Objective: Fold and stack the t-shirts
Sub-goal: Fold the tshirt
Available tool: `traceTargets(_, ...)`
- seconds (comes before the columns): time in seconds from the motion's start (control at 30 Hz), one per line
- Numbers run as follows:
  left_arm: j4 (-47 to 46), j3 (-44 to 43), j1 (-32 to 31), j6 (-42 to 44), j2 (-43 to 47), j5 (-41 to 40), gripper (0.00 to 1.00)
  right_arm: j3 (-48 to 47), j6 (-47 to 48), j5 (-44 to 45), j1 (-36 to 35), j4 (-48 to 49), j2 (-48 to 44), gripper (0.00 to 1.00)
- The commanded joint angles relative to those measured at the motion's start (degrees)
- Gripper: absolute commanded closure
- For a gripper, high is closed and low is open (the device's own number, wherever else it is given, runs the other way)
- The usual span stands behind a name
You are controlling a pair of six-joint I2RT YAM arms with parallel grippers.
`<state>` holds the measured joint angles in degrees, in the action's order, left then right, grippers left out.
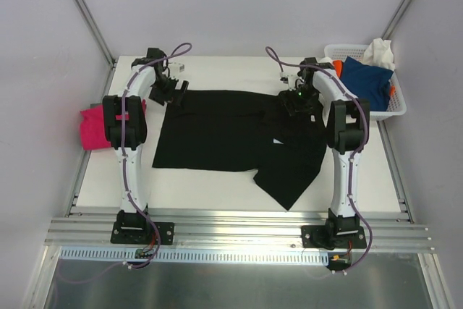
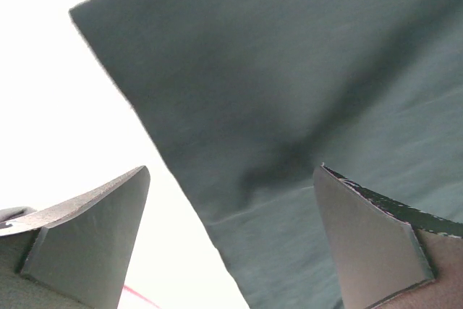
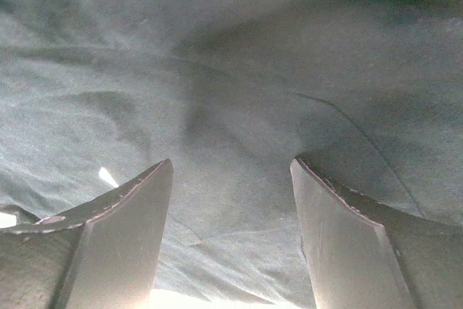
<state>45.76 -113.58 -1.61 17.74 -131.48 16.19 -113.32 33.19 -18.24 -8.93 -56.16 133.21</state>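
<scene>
Black t-shirt [image 1: 224, 132] lay spread flat on the white table [image 1: 202, 189], filling the middle between the two arms. Its long axis ran left to right, and its far edge stretched from one gripper to the other. The left gripper [image 2: 231, 170] hovered low over the shirt's far left corner with its jaws wide apart. The cloth's edge passed diagonally between them, so one finger stood over bare table and the other over fabric. The right gripper [image 3: 231, 162] sat over the far right part of the shirt, jaws likewise apart, with dark cloth under both fingers and nothing clamped. Each arm was nearest its own end of that far edge, which suggested a paired grasp there and a fold toward the near side. The cloth looked thin, limp and matte. It was mostly smooth on the left but rumpled on the right, where a loose flap trailed toward the near right and a small white tag showed. A pink t-shirt [image 1: 92, 127] lay at the table's left edge, partly hidden by the left arm. A blue t-shirt [image 1: 365, 81], an orange t-shirt [image 1: 337, 68] and a white t-shirt [image 1: 380, 52] were heaped in a white basket [image 1: 394, 110] at the far right corner.
</scene>
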Motion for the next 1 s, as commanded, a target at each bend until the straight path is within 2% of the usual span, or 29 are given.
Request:
traceTargets(0.0, 2.67, -3.13, 1.25, -1.39, -1.58, 1.92, 0.03, -4.62, 1.88, 2.51, 1.46, -7.29, 2.05, 0.29)
traceTargets(0.13, 3.37, -5.77, 2.57, -2.44, -3.95, 1.40, 0.03, -4.46, 1.71, 2.68, 1.46, -7.82, 1.79, 0.29)
traceTargets(0.2, 3.81, -7.26, 2.57, -2.79, -4.49, 1.39, 0.07, -4.54, 1.44, 2.77, 1.37, -7.74, 1.62, 0.28)
traceTargets(0.43, 3.46, -14.11, 0.39, -5.17, -0.71, 4.90, 0.10, -3.84, 1.61, 3.56, 0.49, -7.03, 1.35, 0.28)
traceTargets(0.53, 3.46, -16.84, -0.76, -6.04, 0.08, 7.36, 0.11, -3.84, 1.79, 4.44, -0.30, -6.51, 1.00, 0.28)
traceTargets(0.6, 3.46, -17.29, -1.29, -8.05, 0.35, 12.10, 0.11, -3.84, 1.96, 4.88, -0.74, -6.42, 0.83, 0.27)
traceTargets(0.73, 3.64, -13.36, -2.17, -11.05, 0.00, 17.65, 0.10, -4.02, 2.14, 5.14, -1.62, -6.42, 0.30, 0.27)
traceTargets(0.97, 4.95, -4.46, -2.17, -12.02, -1.76, 18.44, 0.08, -4.10, 2.23, 4.97, -1.79, -6.59, 0.39, 0.27)
